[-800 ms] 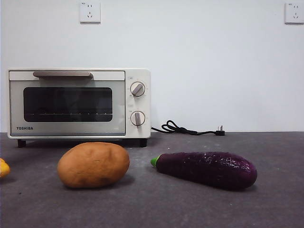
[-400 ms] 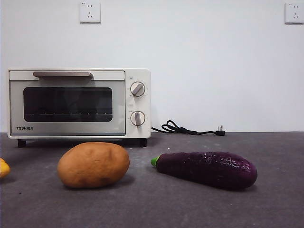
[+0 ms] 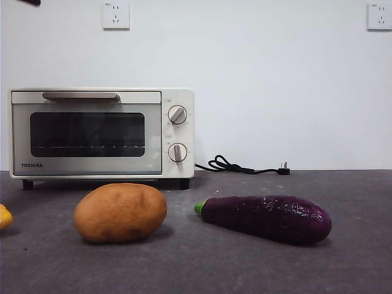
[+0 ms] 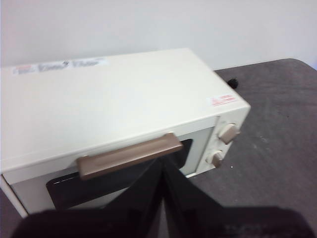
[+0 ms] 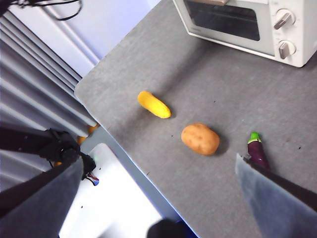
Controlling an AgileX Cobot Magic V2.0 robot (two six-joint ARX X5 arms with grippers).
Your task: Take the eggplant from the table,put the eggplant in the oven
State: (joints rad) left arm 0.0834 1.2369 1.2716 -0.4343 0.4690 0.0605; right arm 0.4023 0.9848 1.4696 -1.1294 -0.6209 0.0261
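Observation:
The dark-purple eggplant (image 3: 266, 218) lies on the grey table (image 3: 202, 269) at the front right, its green stem tip pointing left toward the potato. In the right wrist view the eggplant (image 5: 257, 151) is partly behind one jaw. The cream oven (image 3: 101, 133) stands at the back left with its glass door closed. My left gripper (image 4: 162, 167) hovers above the oven (image 4: 114, 99), just in front of the beige handle (image 4: 130, 155), jaws together and holding nothing. My right gripper (image 5: 158, 163) hangs high over the table, open wide and empty.
A tan potato (image 3: 120, 212) sits left of the eggplant, in front of the oven. A yellow vegetable (image 5: 154, 104) lies near the table's left edge. The oven's black cord (image 3: 242, 166) trails along the back wall. A black arm tip (image 3: 30, 2) shows at the top left corner.
A black arm tip has come into the top left corner of the front view, above the oven. The eggplant, potato and oven have not moved.

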